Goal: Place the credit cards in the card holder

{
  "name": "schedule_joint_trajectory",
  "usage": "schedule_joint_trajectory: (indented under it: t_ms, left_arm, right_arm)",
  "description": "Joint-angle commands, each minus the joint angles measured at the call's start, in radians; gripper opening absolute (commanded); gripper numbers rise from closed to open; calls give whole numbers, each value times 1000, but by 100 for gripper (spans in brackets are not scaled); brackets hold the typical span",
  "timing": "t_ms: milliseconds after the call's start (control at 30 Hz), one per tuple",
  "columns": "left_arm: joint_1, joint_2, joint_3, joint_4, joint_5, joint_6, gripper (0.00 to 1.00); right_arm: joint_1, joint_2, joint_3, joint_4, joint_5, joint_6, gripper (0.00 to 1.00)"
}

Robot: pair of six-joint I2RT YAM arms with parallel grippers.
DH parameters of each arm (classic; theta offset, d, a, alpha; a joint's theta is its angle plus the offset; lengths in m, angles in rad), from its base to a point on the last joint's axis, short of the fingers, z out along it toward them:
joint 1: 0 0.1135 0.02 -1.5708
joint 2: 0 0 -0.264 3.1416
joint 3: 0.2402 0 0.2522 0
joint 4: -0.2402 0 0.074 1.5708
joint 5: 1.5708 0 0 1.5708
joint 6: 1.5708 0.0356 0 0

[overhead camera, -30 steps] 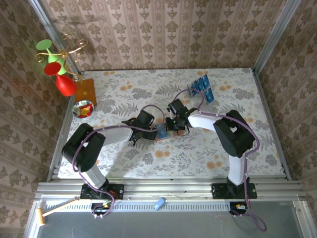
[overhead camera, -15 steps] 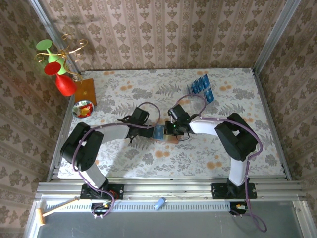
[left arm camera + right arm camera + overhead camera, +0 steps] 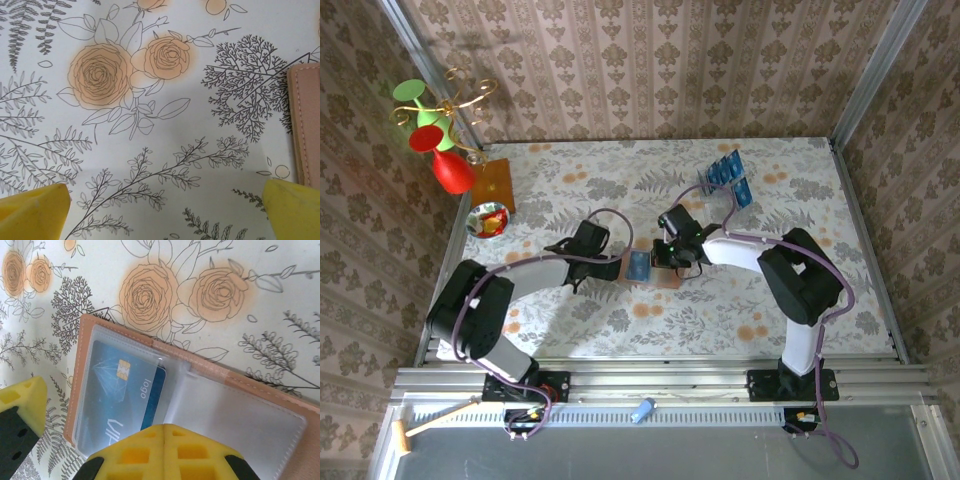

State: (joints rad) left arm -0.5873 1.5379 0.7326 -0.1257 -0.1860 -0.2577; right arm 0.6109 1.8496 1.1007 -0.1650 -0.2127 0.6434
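Top external, left pincer point(image 3: 612, 266) spread beside card holder point(image 3: 650, 276) edge, right pincer point(image 3: 666, 262) pressed together above it

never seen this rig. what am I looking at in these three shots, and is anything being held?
Two robot arms are bolted to the near edge of a table, each ending in a two-finger gripper. The wide picture comes from a fixed camera above and behind them. The two close-ups come from cameras on the wrists, so the yellow fingers are each arm's own.

On the flowered tablecloth lies an open wallet with one blue card in its clear sleeve. More blue cards stand at the back, and a red vase, a wooden board and a bowl are at the left.

The left gripper is open over bare cloth beside the wallet, holding nothing. The right gripper is shut over the wallet, and I see nothing gripped.
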Motion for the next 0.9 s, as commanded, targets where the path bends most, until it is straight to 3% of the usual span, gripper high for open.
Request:
schedule_joint_trajectory:
  t_ms: [0, 267, 567, 733, 867]
  left_arm:
    - [9, -45, -21, -8, -8, -15, 100]
    - [2, -107, -40, -6, 21, -37, 100]
    - [-73, -108, 5, -3, 19, -57, 100]
    - [-117, -72, 42, -1, 11, -57, 100]
    - [-139, -40, 66, 0, 8, -50, 100]
  right_arm:
    - [-15, -51, 19, -53, 29, -31, 7]
    - [-55, -125, -50, -89, 42, -54, 10]
    - [-71, -143, -107, -93, 28, -66, 24]
    - [-71, -132, -118, -67, 4, -52, 24]
    - [-71, -114, -113, -54, -10, -46, 17]
